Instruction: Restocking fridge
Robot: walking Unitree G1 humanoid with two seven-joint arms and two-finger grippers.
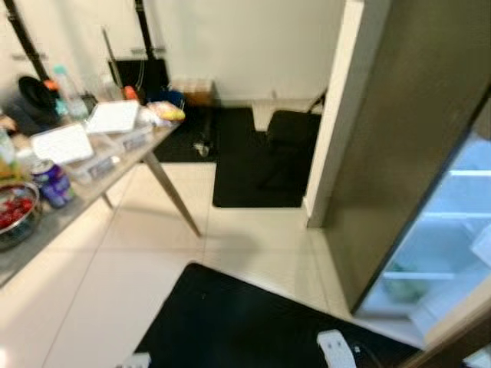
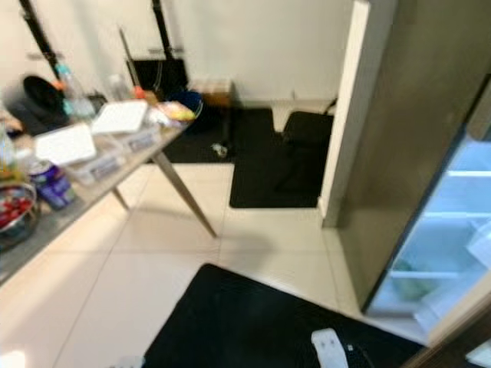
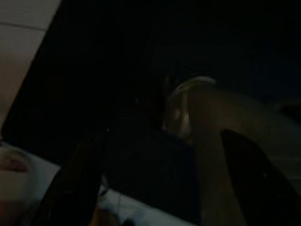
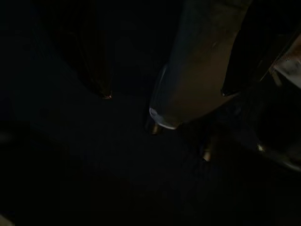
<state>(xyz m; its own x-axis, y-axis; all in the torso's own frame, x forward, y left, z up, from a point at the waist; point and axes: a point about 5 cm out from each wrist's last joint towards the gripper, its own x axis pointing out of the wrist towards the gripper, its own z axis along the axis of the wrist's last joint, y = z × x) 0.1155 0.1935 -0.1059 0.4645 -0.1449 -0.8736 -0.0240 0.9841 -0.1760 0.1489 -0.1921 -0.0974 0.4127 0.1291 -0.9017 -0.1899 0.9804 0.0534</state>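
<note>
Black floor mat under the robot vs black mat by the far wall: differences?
The near black floor mat lies turned at an angle to the tile lines; the far black mat lies square to the wall. The near one is bare where visible; the far one carries a black chair. Both are dark, flat and on pale tiles.

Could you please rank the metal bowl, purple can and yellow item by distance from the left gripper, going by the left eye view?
1. Metal bowl, at the table near end.
2. Purple can, just beyond it.
3. Yellow item, at the far end.
</note>
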